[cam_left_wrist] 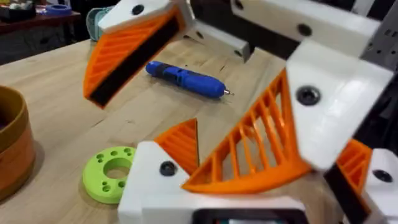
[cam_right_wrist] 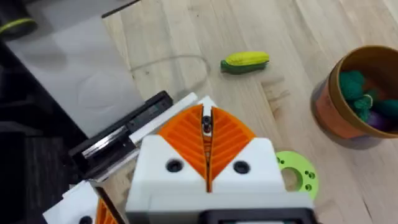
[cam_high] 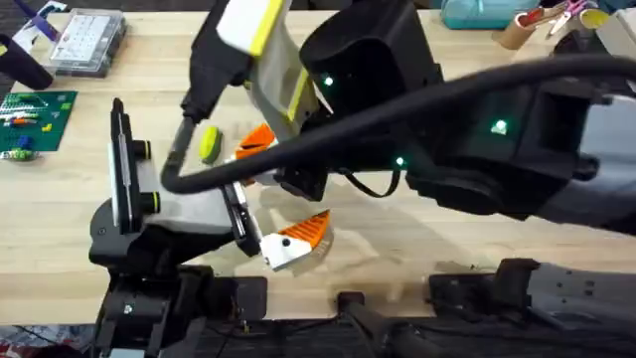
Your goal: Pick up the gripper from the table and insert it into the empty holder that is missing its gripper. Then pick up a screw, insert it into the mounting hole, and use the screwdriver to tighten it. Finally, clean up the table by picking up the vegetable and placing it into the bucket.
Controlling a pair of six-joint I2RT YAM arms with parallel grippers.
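1. Presently, overhead: yellow-green toy corn (cam_high: 209,142) lies mid-table on the wooden table (cam_high: 60,219), not yet in the bucket; no writing is legible.
2. Left wrist: left gripper (cam_left_wrist: 273,158) apparently lacks one orange ribbed finger piece (cam_left_wrist: 273,134) and clamps nothing; stubby blue screwdriver (cam_left_wrist: 186,78) lies unused.
3. Right wrist: right gripper (cam_right_wrist: 206,134) has its fingers pressed together, contents indeterminate; round orange-brown bucket (cam_right_wrist: 328,115) stands near the corn. Insertion and screwing judged outstanding.

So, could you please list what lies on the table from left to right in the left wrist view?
Bucket → green ring → screwdriver.
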